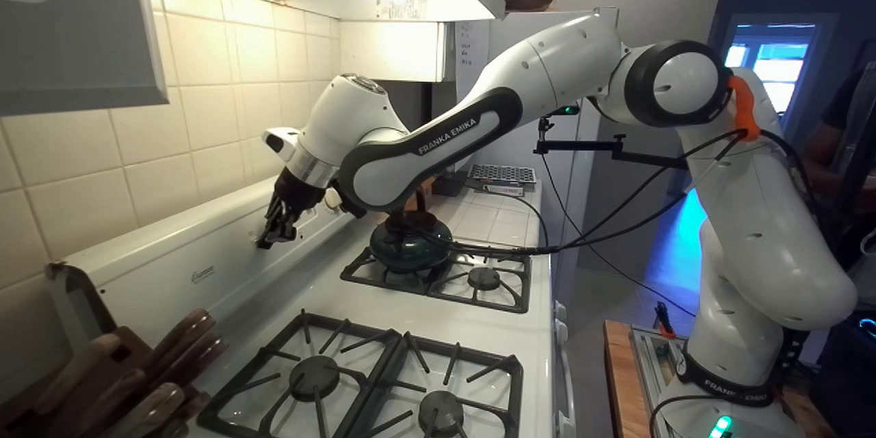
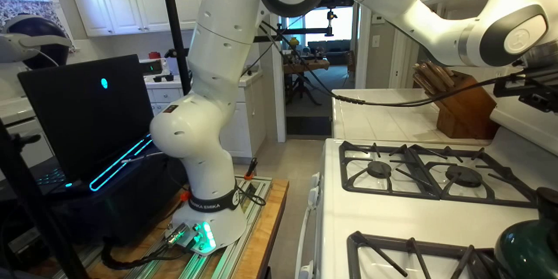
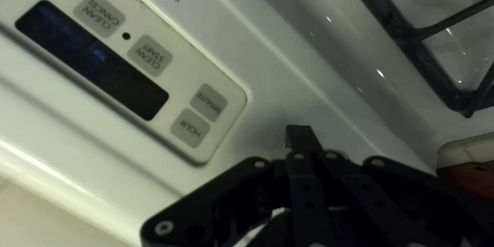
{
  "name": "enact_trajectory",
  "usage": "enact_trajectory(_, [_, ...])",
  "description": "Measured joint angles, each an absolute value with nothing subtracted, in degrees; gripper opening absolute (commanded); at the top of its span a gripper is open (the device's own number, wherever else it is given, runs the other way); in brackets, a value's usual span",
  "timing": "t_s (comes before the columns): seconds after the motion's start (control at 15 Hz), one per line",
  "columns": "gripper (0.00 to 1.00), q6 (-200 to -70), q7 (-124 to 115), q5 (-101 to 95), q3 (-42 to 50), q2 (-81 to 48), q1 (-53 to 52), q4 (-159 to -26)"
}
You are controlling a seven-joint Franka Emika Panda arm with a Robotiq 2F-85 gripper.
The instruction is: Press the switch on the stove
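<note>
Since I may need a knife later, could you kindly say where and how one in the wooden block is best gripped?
Probably by an outer knife handle, coming from above and the front side of the stove: the handles slant up that way out of the wooden block, packed close together.

both exterior views share the stove [image 1: 369,306] from opposite ends (wrist view closer).

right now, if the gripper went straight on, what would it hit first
Probably the back panel, beside the HOUR button; the gripper hides the exact spot, and the gap, if any, is unclear.
</note>
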State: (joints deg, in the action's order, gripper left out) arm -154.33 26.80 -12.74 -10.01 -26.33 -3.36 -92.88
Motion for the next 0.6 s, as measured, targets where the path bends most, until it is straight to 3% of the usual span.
enact_trajectory(0.6, [0.00,-154.3,26.8,-12.9,-9.3,-26.3,-4.1,-92.6])
